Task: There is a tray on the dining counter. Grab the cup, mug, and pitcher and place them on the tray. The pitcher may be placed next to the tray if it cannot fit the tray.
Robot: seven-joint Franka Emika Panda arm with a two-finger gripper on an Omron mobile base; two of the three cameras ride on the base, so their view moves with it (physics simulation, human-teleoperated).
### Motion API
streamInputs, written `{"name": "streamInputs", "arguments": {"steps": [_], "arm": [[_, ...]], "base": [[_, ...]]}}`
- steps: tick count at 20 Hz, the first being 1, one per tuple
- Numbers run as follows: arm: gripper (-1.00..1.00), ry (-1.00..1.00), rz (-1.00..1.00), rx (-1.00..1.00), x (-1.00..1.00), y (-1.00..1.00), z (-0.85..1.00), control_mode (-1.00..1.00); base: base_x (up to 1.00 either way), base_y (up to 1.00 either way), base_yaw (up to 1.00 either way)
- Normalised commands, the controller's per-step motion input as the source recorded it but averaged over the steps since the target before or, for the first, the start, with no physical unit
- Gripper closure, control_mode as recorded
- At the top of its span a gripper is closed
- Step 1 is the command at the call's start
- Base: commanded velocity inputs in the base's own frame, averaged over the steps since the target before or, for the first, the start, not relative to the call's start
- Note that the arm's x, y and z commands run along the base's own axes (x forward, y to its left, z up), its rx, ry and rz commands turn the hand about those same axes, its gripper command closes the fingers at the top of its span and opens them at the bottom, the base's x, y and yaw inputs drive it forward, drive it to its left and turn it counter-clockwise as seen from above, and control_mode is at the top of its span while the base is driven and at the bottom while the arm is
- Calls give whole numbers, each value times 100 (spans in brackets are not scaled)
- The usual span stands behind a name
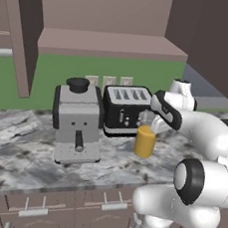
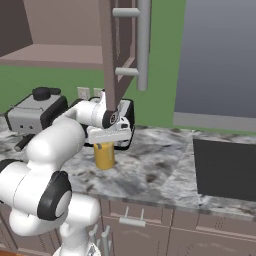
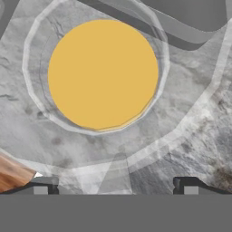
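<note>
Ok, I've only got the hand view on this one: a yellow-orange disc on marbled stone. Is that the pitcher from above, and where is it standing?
Observer: Yes, that's the pitcher. It stands upright on the marbled countertop, just in front of a black toaster.
Operator: And how high is the gripper over it?
Observer: The gripper hangs close above the pitcher's rim with its jaws open. It is not gripping it.
</note>
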Motion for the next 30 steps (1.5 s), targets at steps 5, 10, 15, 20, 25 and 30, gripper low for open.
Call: {"name": "streamInputs", "arguments": {"steps": [5, 10, 15, 20, 25, 30], "arm": [[100, 0, 0, 0, 0, 0, 0, -100], [100, 0, 0, 0, 0, 0, 0, -100], [100, 0, 0, 0, 0, 0, 0, -100], [100, 0, 0, 0, 0, 0, 0, -100], [100, 0, 0, 0, 0, 0, 0, -100], [100, 0, 0, 0, -4, 0, 18, -100]], "base": [[0, 0, 0], [0, 0, 0], [0, 0, 0], [0, 0, 0], [0, 0, 0], [0, 0, 0]]}}
